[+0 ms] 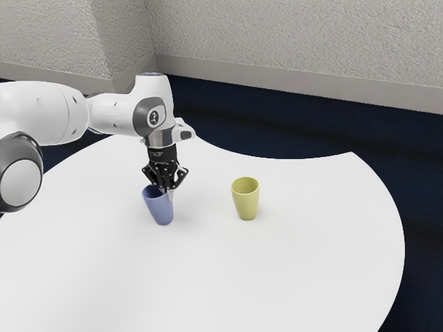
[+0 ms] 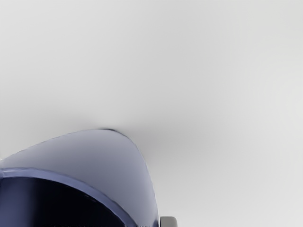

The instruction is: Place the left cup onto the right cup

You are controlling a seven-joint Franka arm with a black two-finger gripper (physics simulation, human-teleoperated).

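Hand [image 1: 166, 185]: points straight down from the white arm [image 1: 104, 114], its tips at the rim of the blue cup [image 1: 159, 209].
Hand state: fingers drawn close together, pinching the cup's wall on the side towards the other cup. The contact is small in the exterior view, so the grip looks closed rather than certain.
Blue cup: directly under the hand, base on the bench [image 1: 277, 277], mouth up.
Wrist view: the blue cup [image 2: 94, 161] is just below the hand, with its dark inside and pale rim curving past. One grey fingertip [image 2: 168, 221] sits just beside the outer wall.
Yellow-green cup [image 1: 245, 199]: upright and well apart from the hand, towards the exterior view's right, with nothing in or on it.
Bench: white and round-edged; beyond the blue cup, the wrist view shows bare bench surface [image 2: 189, 56].
Floor [image 1: 311, 131]: dark, beyond the bench's far edge.
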